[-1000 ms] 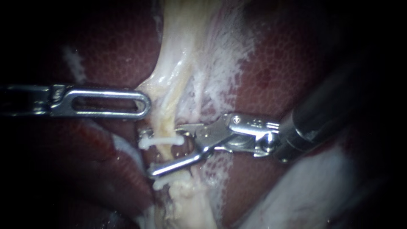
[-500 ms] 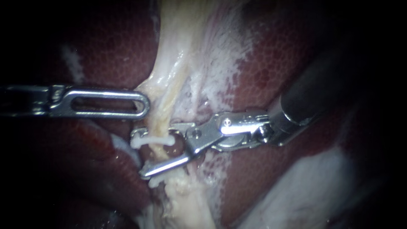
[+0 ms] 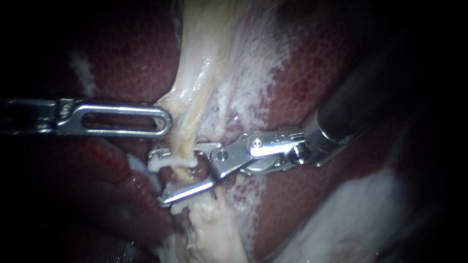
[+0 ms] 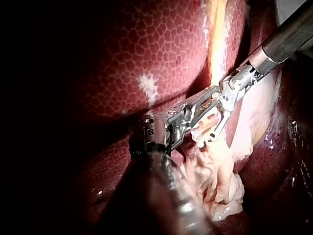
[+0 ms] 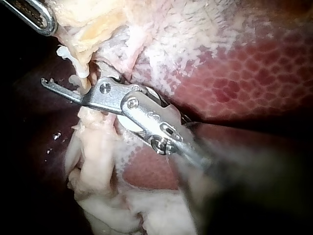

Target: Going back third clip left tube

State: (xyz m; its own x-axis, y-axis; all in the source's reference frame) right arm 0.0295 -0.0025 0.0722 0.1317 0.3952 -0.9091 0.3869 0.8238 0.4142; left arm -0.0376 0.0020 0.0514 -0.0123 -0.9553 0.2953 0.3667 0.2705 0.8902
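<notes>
While the right instrument (image 3: 156, 178) is seen nearest, its jaws are held apart astride the tube (image 3: 192, 117), gripping nothing. Between them, against the jaw nearer the left instrument (image 3: 165, 119), a white clip (image 3: 170, 161) is closed over the tube. A second clip (image 3: 178, 208) sits just outside the other jaw. Placement is judged done and only withdrawal is left. The clip's long axis lies across the tube, one end toward the shaft, the other toward the jaw tips. Beyond, the left jaws appear clamped on pale tissue (image 3: 166, 100), with liver (image 3: 317, 63) behind.
</notes>
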